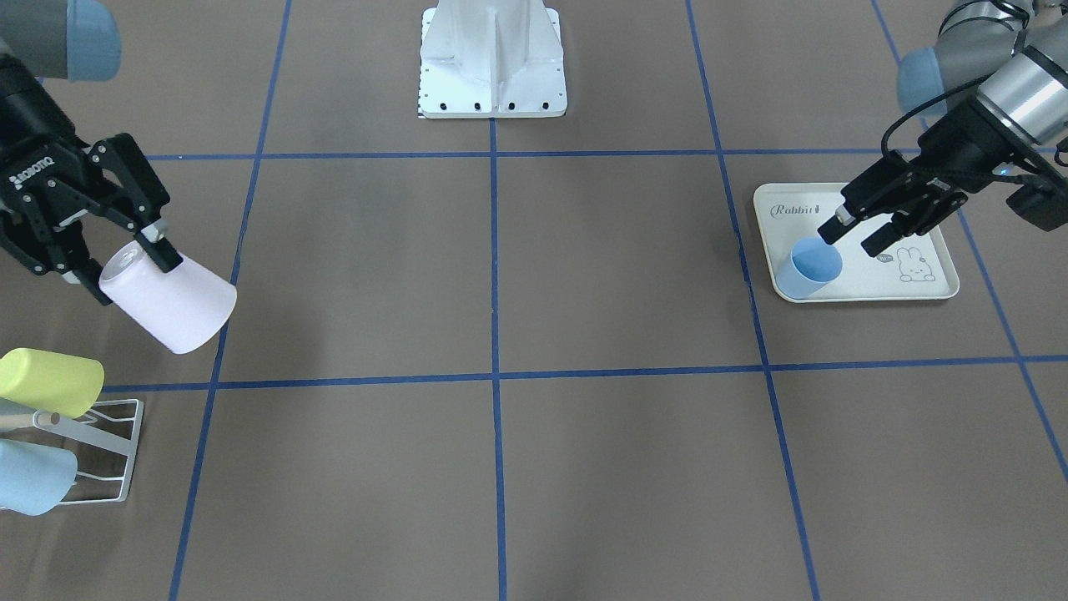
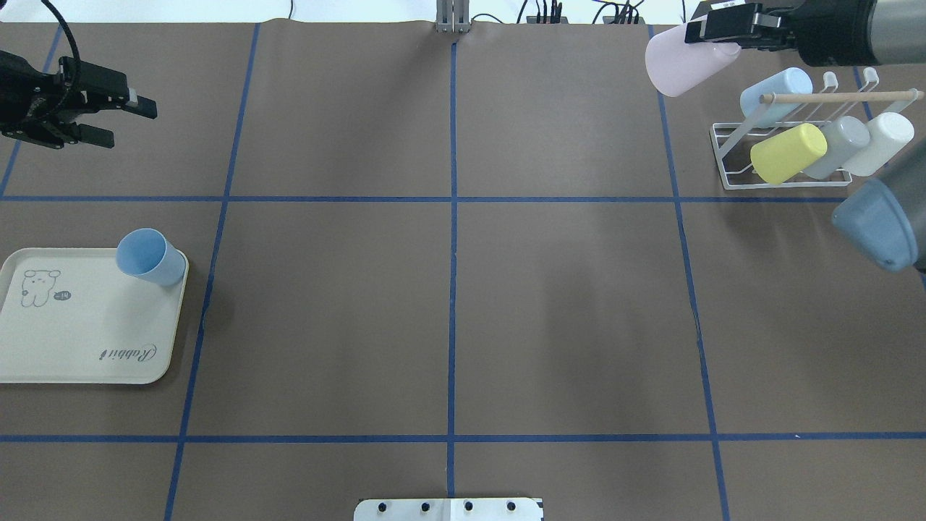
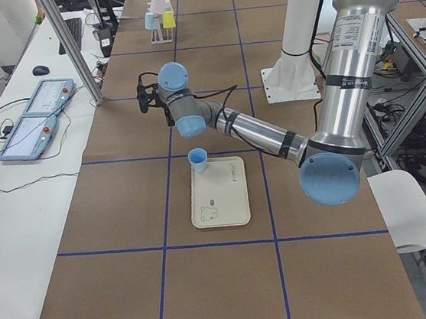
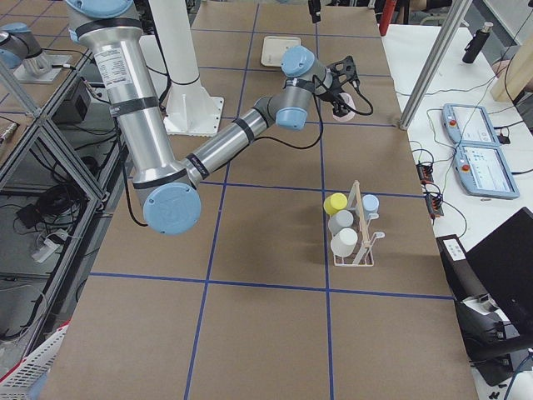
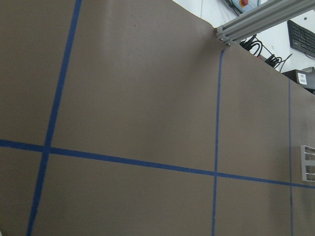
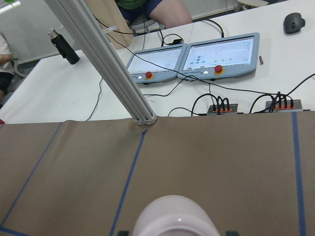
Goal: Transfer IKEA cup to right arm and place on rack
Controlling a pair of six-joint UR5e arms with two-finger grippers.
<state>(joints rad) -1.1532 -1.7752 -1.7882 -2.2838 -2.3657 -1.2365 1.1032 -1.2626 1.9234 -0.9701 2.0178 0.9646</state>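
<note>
- Well, my right claw (image 1: pixel 125 267) is shut tight on the pink cup (image 1: pixel 171 305). I grip it by its closed end.
- That cup is tilted, with its open end pointing away from my claw.
- It hangs in the air near the rack (image 2: pixel 723 155) and does not touch it.
- Four cups lean on the rack: a yellow cup (image 2: pixel 787 153), a grey cup (image 2: pixel 843 145), a white cup (image 2: pixel 882 141) and a pale blue cup (image 2: pixel 774 94).
- A wooden stick (image 2: pixel 839 95) runs along the top of the rack.
- My left claw (image 1: pixel 851 238) is wide open and holds nothing. It hangs in the air at the other end of the table (image 2: pixel 448 304).
- A blue cup (image 2: pixel 150 257) stands with its open end up in a corner of the tray (image 2: pixel 87 340). My left claw does not touch it.
- The tray is cream, with a rabbit drawn on it.
- The table is brown with blue lines.
</note>
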